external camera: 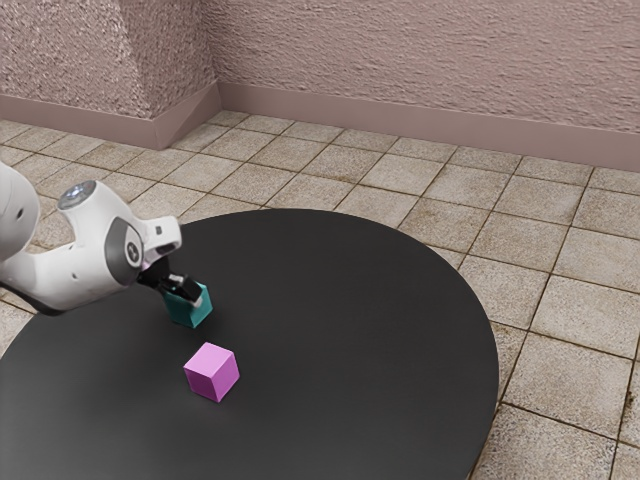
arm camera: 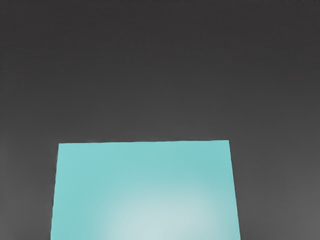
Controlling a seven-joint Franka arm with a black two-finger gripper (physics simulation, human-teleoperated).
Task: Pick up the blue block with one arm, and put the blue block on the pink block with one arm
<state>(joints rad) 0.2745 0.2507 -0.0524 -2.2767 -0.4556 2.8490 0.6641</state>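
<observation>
Black table (external camera: 360, 330) bears blue block (external camera: 193, 309) near pink block (external camera: 211, 371)

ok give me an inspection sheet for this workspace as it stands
surface: round black table
job's things: blue block directly under the hand, not on the pink block; pink block stands apart from it, nearer the camera, nothing on top
clutter: nothing seen
grippers: gripper at the blue block's top; grasp cannot be judged
cables: nothing seen
surroundings: tiled floor, rough pinkish wall with a baseboard
</observation>
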